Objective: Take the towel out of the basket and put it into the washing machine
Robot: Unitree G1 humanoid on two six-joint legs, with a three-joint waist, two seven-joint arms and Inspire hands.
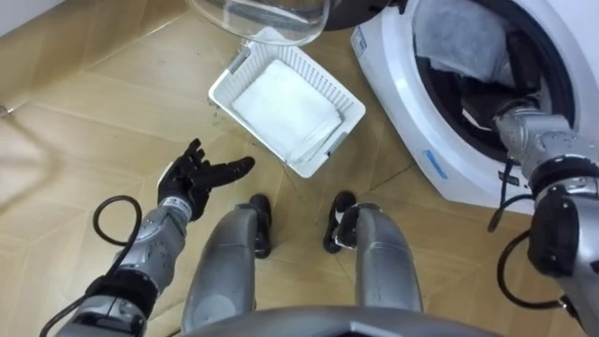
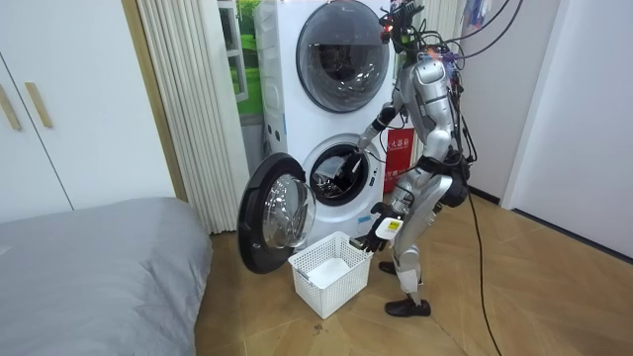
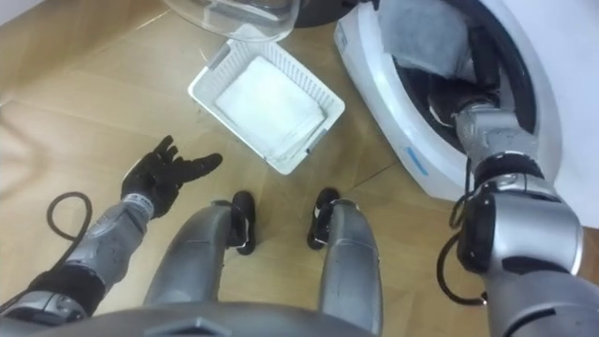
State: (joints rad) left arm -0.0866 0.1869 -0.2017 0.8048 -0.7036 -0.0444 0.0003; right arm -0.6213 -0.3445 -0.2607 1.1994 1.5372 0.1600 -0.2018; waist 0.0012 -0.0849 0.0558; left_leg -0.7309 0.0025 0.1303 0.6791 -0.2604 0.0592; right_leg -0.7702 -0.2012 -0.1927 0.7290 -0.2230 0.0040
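Observation:
A grey-white towel (image 1: 460, 39) lies bunched in the upper part of the lower washing machine's drum (image 1: 487, 84). My right arm reaches into that drum, and my right hand (image 1: 482, 105) sits in the dark just below the towel, its fingers hidden. My left hand (image 1: 192, 180) hangs open over the wooden floor, fingers spread, holding nothing, a little left of the white basket (image 1: 225, 86). I stand upright facing the machine (image 2: 341, 168), with the basket by my feet.
The basket's inside looks white and flat; a folded cloth lies in it. The round glass door (image 2: 275, 213) stands open at the room view's left, above the basket. A second machine (image 2: 341, 44) is stacked on top. A bed (image 2: 89, 267) lies further left.

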